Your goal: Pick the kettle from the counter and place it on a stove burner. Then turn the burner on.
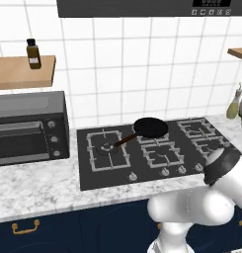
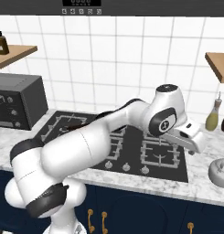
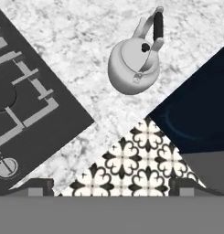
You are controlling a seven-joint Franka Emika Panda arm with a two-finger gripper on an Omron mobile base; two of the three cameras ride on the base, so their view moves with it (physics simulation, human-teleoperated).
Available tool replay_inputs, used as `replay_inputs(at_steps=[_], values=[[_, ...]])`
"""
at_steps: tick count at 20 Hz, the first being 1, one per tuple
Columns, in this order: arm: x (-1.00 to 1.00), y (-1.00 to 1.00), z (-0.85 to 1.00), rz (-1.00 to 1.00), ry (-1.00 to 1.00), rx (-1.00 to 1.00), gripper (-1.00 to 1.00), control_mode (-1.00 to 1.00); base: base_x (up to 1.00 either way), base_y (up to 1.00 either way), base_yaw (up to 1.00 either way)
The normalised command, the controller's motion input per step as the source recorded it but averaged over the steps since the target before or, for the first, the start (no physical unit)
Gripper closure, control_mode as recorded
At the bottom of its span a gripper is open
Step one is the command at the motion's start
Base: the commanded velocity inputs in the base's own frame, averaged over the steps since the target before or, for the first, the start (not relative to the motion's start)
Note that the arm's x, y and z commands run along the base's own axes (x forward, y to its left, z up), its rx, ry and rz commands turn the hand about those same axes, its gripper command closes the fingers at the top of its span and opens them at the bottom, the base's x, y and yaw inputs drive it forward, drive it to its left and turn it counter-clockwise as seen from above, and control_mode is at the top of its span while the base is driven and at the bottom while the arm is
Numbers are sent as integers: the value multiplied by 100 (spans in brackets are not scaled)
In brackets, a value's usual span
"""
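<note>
Across the lower half of the left base view you see the marbled tabletop (image 1: 33, 185), and the black stove (image 1: 152, 148) is set into it. At the left edge stands the dark toaster oven (image 1: 28, 128). On a rear burner the black frying pan (image 1: 149, 127) rests. At the top centre of the hand view the kettle (image 3: 134, 64) sits upright on the tabletop, apart from the stove. Your claw (image 3: 111, 185) is released, its tips at the bottom edge, holding nothing.

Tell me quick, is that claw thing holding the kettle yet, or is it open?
Gripper: open, holding nothing. Its fingers stand wide apart above the counter, well short of the kettle.
</note>
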Motion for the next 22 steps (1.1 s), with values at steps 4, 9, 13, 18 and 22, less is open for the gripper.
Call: replay_inputs(at_steps=[4,9,13,18,22], values=[[0,-83,-3,-15,-2,6,-100,-100,0,0,0],[10,-60,0,-11,0,4,-100,-100,0,0,0],[31,-51,-9,-4,0,4,-100,-100,0,0,0],[52,-68,-13,0,0,12,-100,-100,0,0,0],[36,-45,-13,0,0,2,-100,-100,0,0,0]])
